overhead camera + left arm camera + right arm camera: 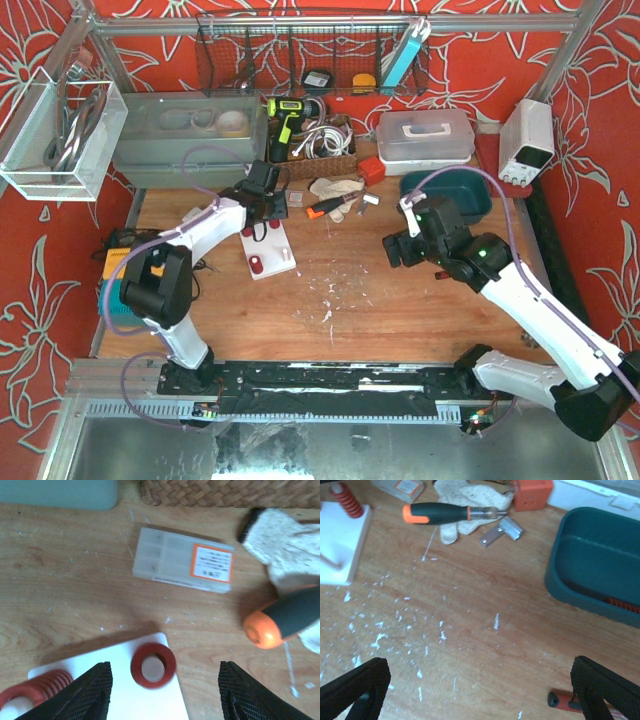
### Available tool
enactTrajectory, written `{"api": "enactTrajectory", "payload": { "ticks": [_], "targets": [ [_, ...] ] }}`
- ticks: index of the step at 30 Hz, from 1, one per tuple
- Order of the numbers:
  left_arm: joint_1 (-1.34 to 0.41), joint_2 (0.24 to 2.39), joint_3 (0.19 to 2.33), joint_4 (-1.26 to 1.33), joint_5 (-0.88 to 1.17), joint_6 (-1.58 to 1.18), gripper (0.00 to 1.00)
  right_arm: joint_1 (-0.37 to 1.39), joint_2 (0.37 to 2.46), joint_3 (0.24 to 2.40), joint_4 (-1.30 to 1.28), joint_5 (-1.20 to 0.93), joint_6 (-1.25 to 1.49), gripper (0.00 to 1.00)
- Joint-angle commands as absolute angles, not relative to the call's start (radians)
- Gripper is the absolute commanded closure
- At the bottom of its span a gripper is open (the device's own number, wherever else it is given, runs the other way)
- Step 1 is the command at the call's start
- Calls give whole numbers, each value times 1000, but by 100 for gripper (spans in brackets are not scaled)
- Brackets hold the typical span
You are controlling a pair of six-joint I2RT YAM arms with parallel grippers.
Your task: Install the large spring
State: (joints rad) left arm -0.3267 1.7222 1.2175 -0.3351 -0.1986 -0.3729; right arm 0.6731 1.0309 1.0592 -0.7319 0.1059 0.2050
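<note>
The large spring [152,665] stands on the white block [117,700] (seen end-on, ringing its peg), with another red coil [35,690] to its left. The left gripper [164,666] hangs over it, jaws apart and gripping nothing. The right gripper [479,662] is spread wide and empty above the table [470,605].

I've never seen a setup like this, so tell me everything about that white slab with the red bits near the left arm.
The white slab is a flat, smooth, plastic-looking rectangle with rounded corners, lying slightly askew on the wooden table. Red springs stand on it: an end-on spring ringing a pale peg, and a side-on spring showing its coils beside it. The left pincer hovers above, open, touching nothing.
</note>
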Motion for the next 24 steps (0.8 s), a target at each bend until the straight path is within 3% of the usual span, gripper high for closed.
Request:
{"api": "enactTrajectory", "payload": {
  "ticks": [1,5,9,13,19,24],
  "targets": [
    [-326,1587,1224,-423,-86,-443,38,662,1106,1121,-734,258,286,1],
    [-331,1472,1194,-471,33,-485,21,556,1245,1241,-783,280,415,1],
    [-371,1376,1149,-531,127,-508,13,404,1395,1311,-794,135,603,1],
    [-408,1283,1089,-545,232,-520,0,313,1560,1417,-858,122,725,9],
    [-454,1192,1050,-555,235,-479,0,263,1778,1626,-1041,325,865,14],
    [-483,1202,1094,-574,126,-388,0,185,1887,1688,-1073,324,959,27]
  ]
}}
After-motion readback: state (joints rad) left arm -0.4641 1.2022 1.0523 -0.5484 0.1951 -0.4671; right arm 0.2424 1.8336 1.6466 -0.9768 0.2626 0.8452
